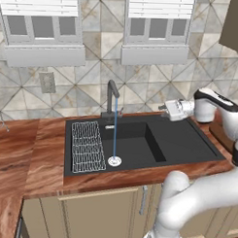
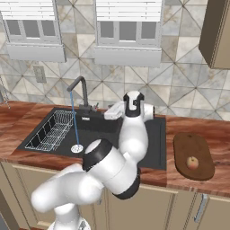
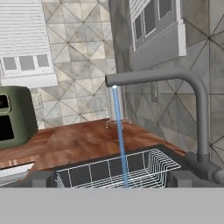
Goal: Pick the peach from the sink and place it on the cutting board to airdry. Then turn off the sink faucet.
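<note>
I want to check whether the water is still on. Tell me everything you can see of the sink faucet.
The sink faucet is a tall, slim, dark-grey post with an angular spout bent over the sink, matte and metal-looking. It stands upright on the basin's back edge, with a small lever beside its base. A thin blue stream of water falls straight from the spout onto the white drain disc, so it is running. The open gripper hangs to its right, not touching it.

The arm [image 2: 112, 166] is glossy white, built of thick rounded links, with dark, nearly black bands at the joints, as at centre frame in the right base view. Its gripper [image 1: 165, 108] is a boxy, pale grey-white block with small dark details.
</note>
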